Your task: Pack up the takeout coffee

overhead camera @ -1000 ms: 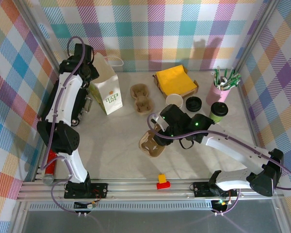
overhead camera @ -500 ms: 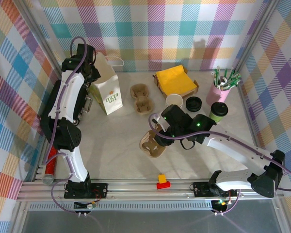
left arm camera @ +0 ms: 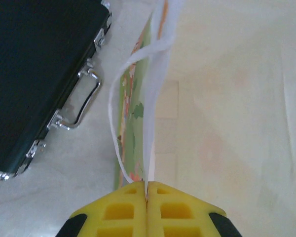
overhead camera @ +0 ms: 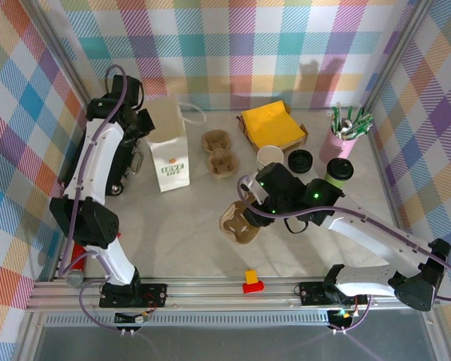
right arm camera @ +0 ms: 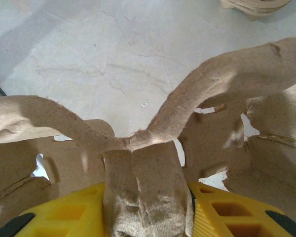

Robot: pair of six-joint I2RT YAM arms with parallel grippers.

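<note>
The takeout coffee (overhead camera: pixel 270 156), a small cream paper cup with an open top, stands at mid-back just beyond my right arm. The white paper bag (overhead camera: pixel 171 154) with green print stands at back left. My left gripper (overhead camera: pixel 145 120) is shut on the bag's top edge; in the left wrist view the yellow jaws (left arm camera: pixel 147 185) pinch the thin white paper, with the bag's inside (left arm camera: pixel 227 98) to the right. My right gripper (overhead camera: pixel 249 213) is shut on a brown pulp cup carrier (overhead camera: pixel 237 222), whose centre post (right arm camera: pixel 145 197) sits between the yellow fingers.
A black case (overhead camera: pixel 124 162) lies left of the bag. More pulp carriers (overhead camera: pixel 219 152), yellow napkins (overhead camera: pixel 272 126), a black lid (overhead camera: pixel 301 160), a green lidded cup (overhead camera: pixel 338 171) and a pink tumbler of sticks (overhead camera: pixel 340 139) line the back. A red-yellow block (overhead camera: pixel 251 282) sits at the front rail.
My left gripper has closed on the bag's edge and pulled it, so the bag now stands squarer and a little nearer the front. The right gripper has shifted the carrier slightly right.
</note>
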